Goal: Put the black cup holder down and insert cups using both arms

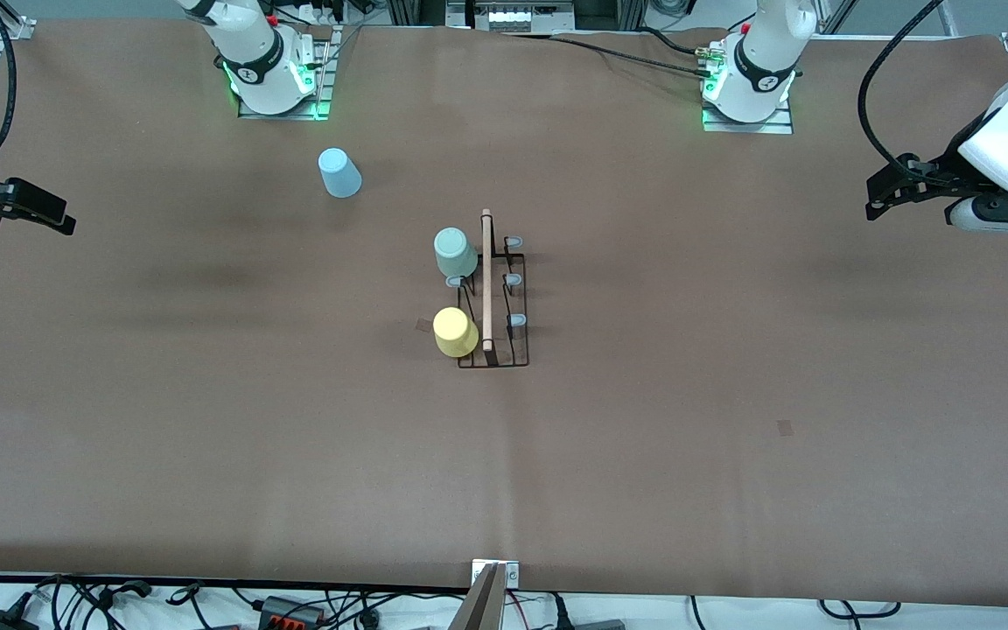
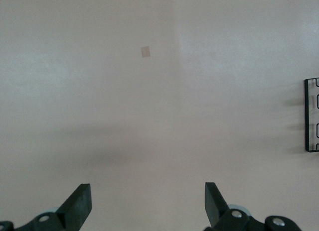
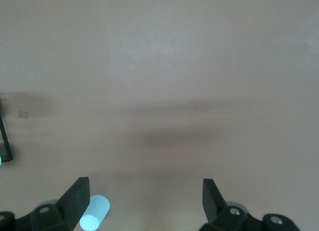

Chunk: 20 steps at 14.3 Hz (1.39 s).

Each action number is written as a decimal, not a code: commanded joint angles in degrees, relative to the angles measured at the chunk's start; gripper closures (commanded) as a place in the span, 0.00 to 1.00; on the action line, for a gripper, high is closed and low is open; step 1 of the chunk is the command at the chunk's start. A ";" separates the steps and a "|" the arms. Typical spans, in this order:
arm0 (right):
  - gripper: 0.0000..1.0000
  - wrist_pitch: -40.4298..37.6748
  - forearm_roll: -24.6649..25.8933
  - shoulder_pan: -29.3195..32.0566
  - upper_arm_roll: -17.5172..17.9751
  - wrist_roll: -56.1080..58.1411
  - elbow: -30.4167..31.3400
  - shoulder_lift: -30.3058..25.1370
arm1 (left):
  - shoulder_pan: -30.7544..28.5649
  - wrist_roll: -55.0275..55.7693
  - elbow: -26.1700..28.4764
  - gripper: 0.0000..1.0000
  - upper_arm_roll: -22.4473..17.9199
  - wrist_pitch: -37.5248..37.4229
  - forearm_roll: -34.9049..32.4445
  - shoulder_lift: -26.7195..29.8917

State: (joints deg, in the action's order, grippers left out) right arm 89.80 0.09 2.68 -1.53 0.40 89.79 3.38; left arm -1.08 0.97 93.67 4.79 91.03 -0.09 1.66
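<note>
Left gripper [image 2: 148,206] hangs over bare brown table [image 2: 164,116], fingers [image 2: 79,203] spread wide, empty. Black cup holder [image 2: 311,115] edge just visible. Small tape patch [image 2: 145,52] on table.

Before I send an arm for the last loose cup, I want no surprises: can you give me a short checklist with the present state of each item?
1. Black cup holder standing on the table: ok.
2. Pale green cup on a peg: ok.
3. Yellow cup on a peg: ok.
4. Light blue cup on a peg: not ok; it sits on the table toward the right arm's end.
5. Right gripper open, holding nothing: ok.
6. Left gripper open, holding nothing: ok.
</note>
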 commanded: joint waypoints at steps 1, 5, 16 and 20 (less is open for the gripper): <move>0.00 -0.85 0.08 0.48 0.12 0.22 -0.84 0.23 | -0.07 -0.80 -1.82 0.00 0.13 -1.12 0.26 -0.87; 0.00 -0.15 0.17 0.48 0.21 -0.22 -0.75 0.23 | -0.07 -0.88 -1.82 0.00 0.13 -1.12 0.26 -0.87; 0.00 1.08 -1.32 1.27 0.21 -0.57 -1.72 -0.21 | -0.15 -0.80 -1.82 0.00 0.13 -1.12 0.35 -0.87; 0.00 1.08 -1.59 1.19 0.21 -0.57 -1.46 -0.13 | -0.15 -0.89 -1.82 0.00 0.13 -1.21 0.35 -0.87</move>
State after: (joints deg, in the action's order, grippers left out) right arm 90.78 -0.30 3.45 -1.60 0.27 88.49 3.27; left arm -1.08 0.97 93.66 4.79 91.03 -0.09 1.66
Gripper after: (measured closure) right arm 0.000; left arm 0.000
